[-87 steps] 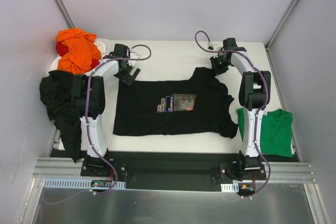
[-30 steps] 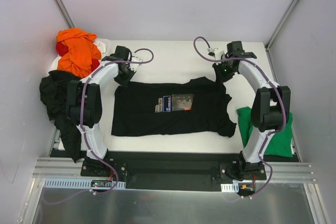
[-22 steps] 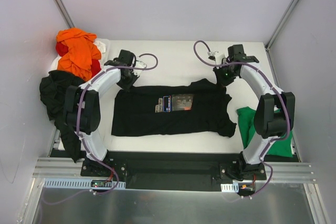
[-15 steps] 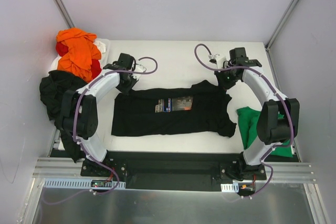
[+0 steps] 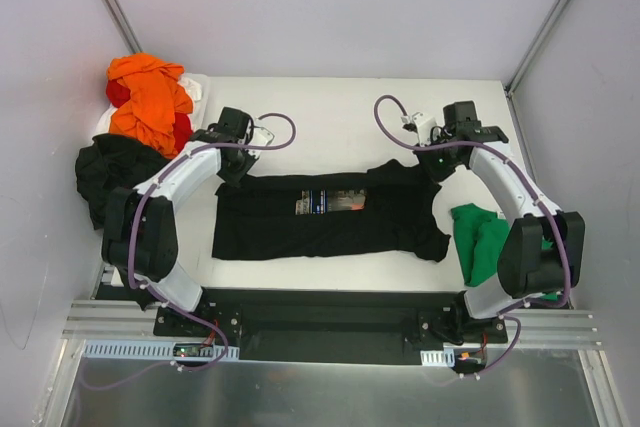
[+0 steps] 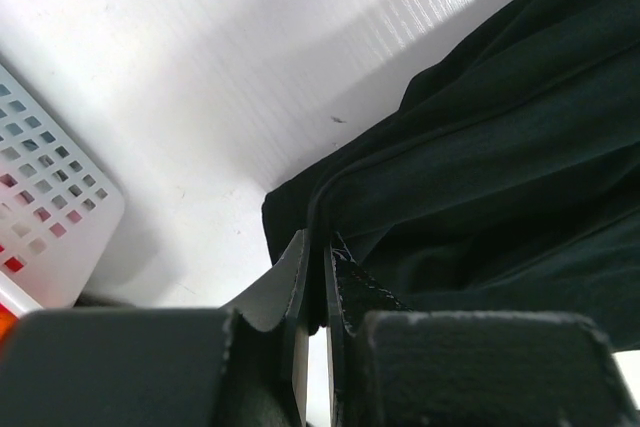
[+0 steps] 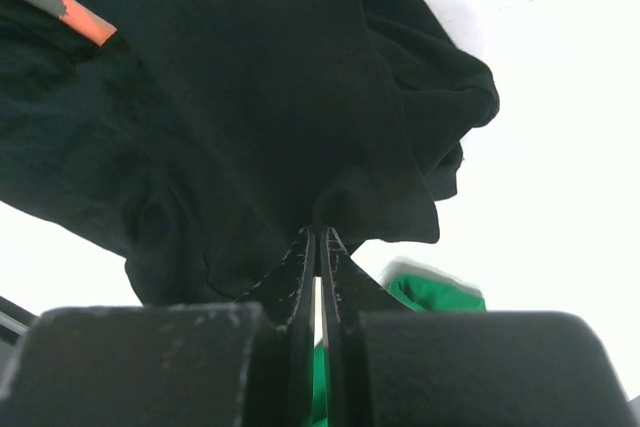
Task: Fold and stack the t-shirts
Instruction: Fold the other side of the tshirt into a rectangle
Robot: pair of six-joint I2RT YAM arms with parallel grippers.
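Both far corners of the black printed t-shirt (image 5: 320, 227) are pinched, left jaws at its left end, right jaws at its right, long axis between them.

Both arms reach across the table with elbows flared outward and forearms curving inward. The left gripper (image 5: 236, 159) and right gripper (image 5: 438, 161) point downward, jaws pressed together, each pinching the black t-shirt (image 5: 320, 229) at its far edge.
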